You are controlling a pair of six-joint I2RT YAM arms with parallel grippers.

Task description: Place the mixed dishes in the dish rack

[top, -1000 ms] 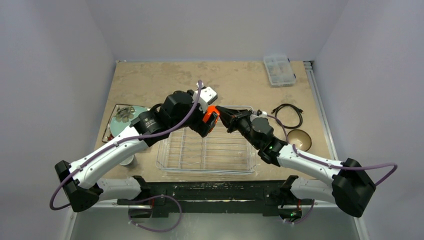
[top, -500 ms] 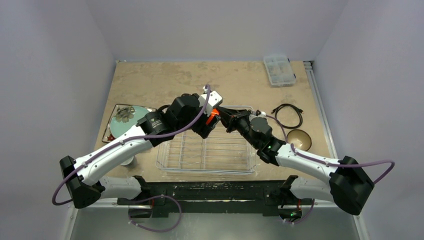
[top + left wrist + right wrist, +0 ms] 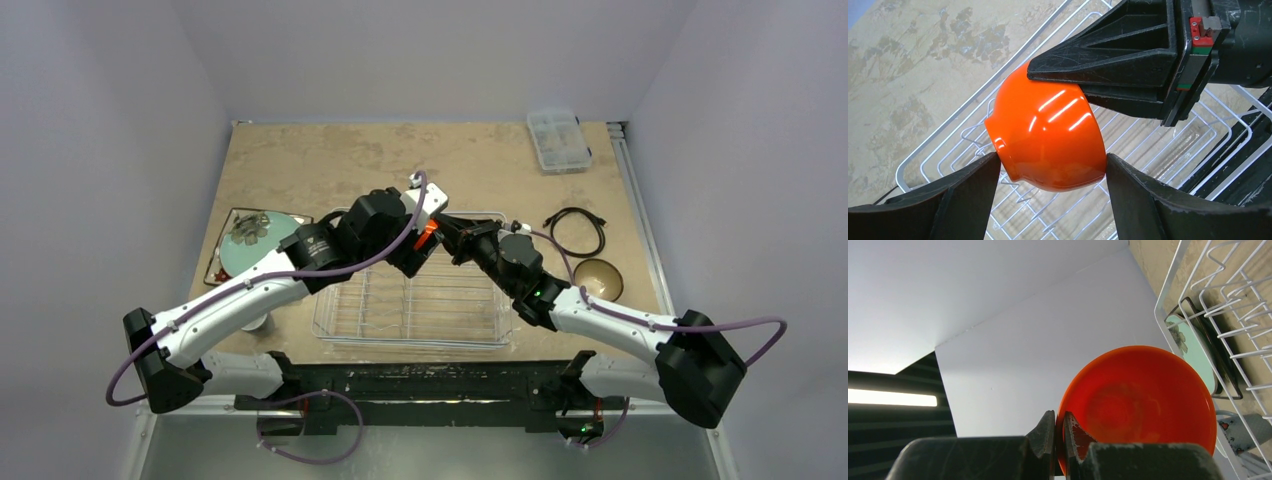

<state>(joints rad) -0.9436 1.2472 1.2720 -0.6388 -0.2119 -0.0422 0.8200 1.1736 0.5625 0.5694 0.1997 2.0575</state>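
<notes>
The orange bowl (image 3: 427, 232) hangs above the far edge of the dish rack (image 3: 415, 340). My right gripper (image 3: 1059, 422) is shut on its rim (image 3: 1143, 400), one finger inside and one outside. My left gripper (image 3: 1052, 157) spans the bowl (image 3: 1048, 135) from above and the side, with one finger against the foot and the other against the rim side. The rack's wires (image 3: 973, 135) lie beneath it. The pale-teal plate (image 3: 250, 250) rests on the square flower-patterned plate (image 3: 225, 240) left of the rack. The dark brown bowl (image 3: 598, 280) sits to the right and the small grey cup (image 3: 258, 322) at the near left.
A clear compartment box (image 3: 558, 140) stands at the far right. A black coiled cable (image 3: 577, 230) lies just behind the brown bowl. White walls enclose the table on three sides.
My left arm has turned slightly, and its jaws have narrowed onto the orange bowl. The right gripper has kept its hold on the rim, almost still.
</notes>
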